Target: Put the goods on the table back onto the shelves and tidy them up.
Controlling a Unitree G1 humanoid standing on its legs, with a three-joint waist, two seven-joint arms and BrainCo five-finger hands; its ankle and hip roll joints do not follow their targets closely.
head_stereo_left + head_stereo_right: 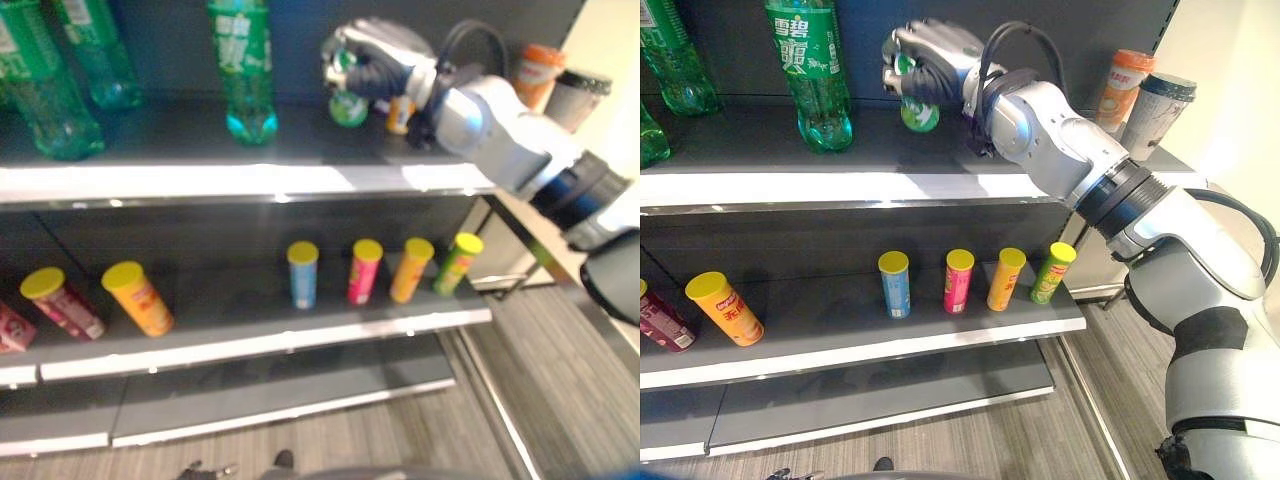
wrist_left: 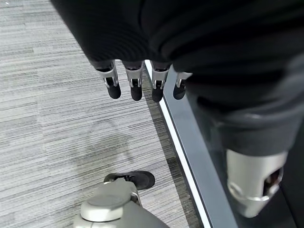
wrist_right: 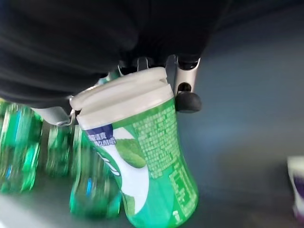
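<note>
A green gum tub (image 3: 152, 161) with a white lid sits in the right hand (image 1: 925, 60) – fingers (image 3: 185, 97) curled round it – over the top shelf (image 1: 890, 150), beside a green bottle (image 1: 812, 70). The left hand (image 2: 142, 52) hangs open above the floor (image 2: 57, 118).

The tall green bottle (image 1: 808, 60) on the top shelf (image 1: 760, 185) carries a label with large white characters above a band of small print. The green white-lidded container (image 3: 152, 161) gripped in the right hand (image 1: 925, 58) bears a blue-and-white panel beside blocks of fine pale lettering (too small to make out word for word). The orange tube (image 1: 725, 308) standing upright on the middle shelf (image 1: 840, 350) shows red characters on its side, and the orange cup (image 1: 1122, 88) at the top shelf's right end has a pale label whose print cannot be read.
</note>
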